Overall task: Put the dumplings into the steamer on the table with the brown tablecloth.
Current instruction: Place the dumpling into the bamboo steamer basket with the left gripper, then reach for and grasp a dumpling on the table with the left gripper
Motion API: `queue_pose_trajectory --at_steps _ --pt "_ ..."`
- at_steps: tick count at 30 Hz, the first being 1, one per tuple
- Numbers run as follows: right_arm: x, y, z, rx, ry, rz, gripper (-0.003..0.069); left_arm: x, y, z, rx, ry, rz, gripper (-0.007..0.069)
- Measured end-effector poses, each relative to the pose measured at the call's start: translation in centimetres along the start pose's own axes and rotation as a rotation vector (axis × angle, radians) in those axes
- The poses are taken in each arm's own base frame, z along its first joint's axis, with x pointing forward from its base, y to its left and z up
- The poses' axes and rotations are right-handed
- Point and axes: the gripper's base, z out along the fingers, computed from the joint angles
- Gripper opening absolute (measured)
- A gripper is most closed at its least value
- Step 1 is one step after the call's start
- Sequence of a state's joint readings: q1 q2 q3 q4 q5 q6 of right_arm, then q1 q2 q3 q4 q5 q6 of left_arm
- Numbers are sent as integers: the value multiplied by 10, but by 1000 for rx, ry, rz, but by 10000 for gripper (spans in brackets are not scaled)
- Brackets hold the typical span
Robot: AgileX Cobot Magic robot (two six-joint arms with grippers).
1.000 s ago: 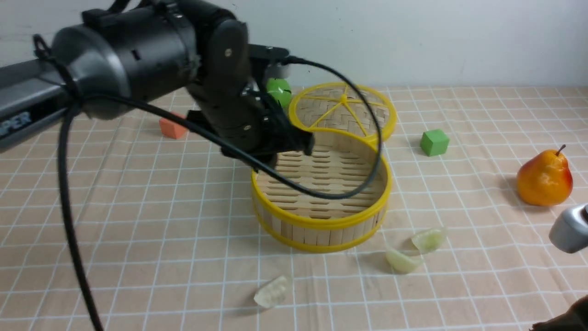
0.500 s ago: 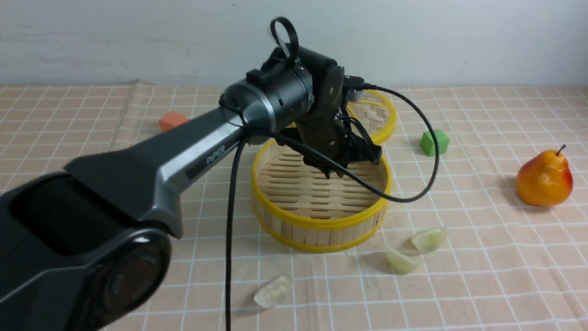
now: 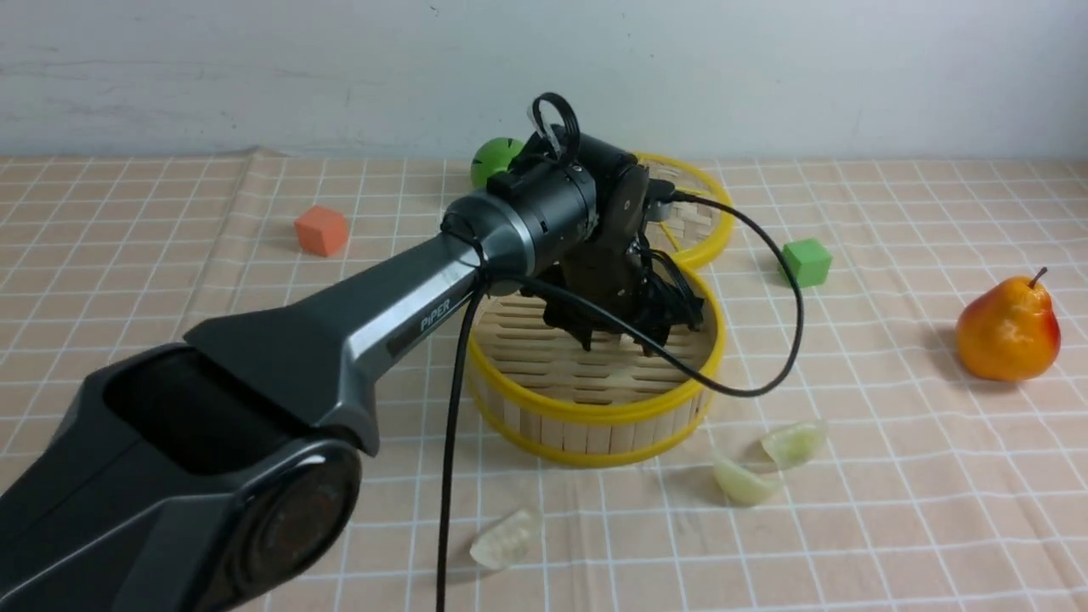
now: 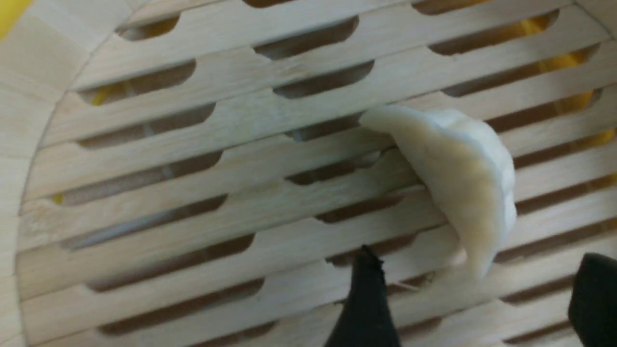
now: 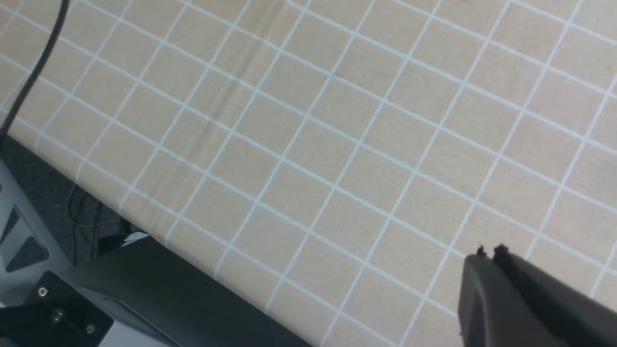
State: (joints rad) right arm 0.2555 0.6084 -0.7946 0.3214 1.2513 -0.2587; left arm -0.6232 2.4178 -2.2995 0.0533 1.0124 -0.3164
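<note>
A plain whitish-grey painted wall (image 3: 850, 76) rises behind the far edge of my table (image 3: 102, 255), which a light tan, white-gridded tablecloth (image 3: 892, 527) covers. Light falls evenly. Below the near edge lies dark speckled floor (image 5: 33, 178).

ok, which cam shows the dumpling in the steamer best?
Left wrist view: the dumpling lies on the steamer slats, close up, by the open left gripper. Front view: the left arm hides it. Right wrist view: no dumpling.

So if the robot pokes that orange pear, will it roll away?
Probably it would tip first: the pear stands upright on a rounded bottom. Being narrower at the stem end, it would likely roll in a curve, not straight. Its skin looks glossy, so it may be slippery to grip.
</note>
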Motion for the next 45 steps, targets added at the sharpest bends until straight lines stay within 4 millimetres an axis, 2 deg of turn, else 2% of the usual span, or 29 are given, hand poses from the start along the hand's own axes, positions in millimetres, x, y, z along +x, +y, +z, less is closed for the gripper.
queue_pose_trajectory --at_steps 1,3,4,6,7,8,9,10,12,18,20,22,23,24,26,27,29,32,36,39,43,45 --pt "0 0 0 0 0 0 11 0 0 -2 0 -1 0 544" --pt "0 0 0 0 0 0 11 -9 -2 -41 17 -33 -5 580" --pt "0 0 0 0 0 0 11 -10 -2 -44 21 -35 -7 580" --pt "0 0 0 0 0 0 13 -16 -5 -96 68 -69 -5 579" --pt "0 0 0 0 0 0 13 -16 -4 -100 67 -67 3 577" --pt "0 0 0 0 -1 0 12 -16 -7 -131 118 -74 18 570" --pt "0 0 0 -1 -1 0 12 -14 -9 -153 159 -80 36 563" --pt "0 0 0 -1 -1 0 12 -13 -10 -153 164 -75 40 561" --pt "0 1 0 -7 -3 3 14 -3 -12 -190 228 -63 87 548" --pt "-1 3 0 -31 -9 10 20 24 -11 -219 257 -17 169 540" --pt "-1 3 0 -31 -9 8 21 31 -11 -221 234 -5 193 540" --pt "-2 2 0 -26 -18 3 24 51 -21 -222 165 24 275 538" --pt "-2 2 0 -26 -18 3 24 52 -21 -222 159 26 282 538" --pt "-4 2 0 -20 -42 3 25 67 -29 -219 106 53 337 539" --pt "-6 1 0 -15 -61 2 27 76 -33 -216 81 73 362 539" --pt "-8 1 0 -7 -90 1 30 90 -37 -205 46 122 392 539" --pt "-10 0 -1 -1 -109 1 31 98 -39 -198 32 151 405 539" --pt "-11 0 -1 3 -124 2 32 120 -27 -169 -29 267 412 539" --pt "-11 0 -1 2 -122 1 32 131 -10 -151 -71 319 396 539" --pt "-11 0 -1 1 -123 2 32 131 -2 -138 -76 300 381 539" --pt "-11 0 -1 0 -121 2 32 133 -1 -120 -83 324 381 539" --pt "-11 0 -1 0 -121 2 32 136 -3 -101 -83 359 381 539"
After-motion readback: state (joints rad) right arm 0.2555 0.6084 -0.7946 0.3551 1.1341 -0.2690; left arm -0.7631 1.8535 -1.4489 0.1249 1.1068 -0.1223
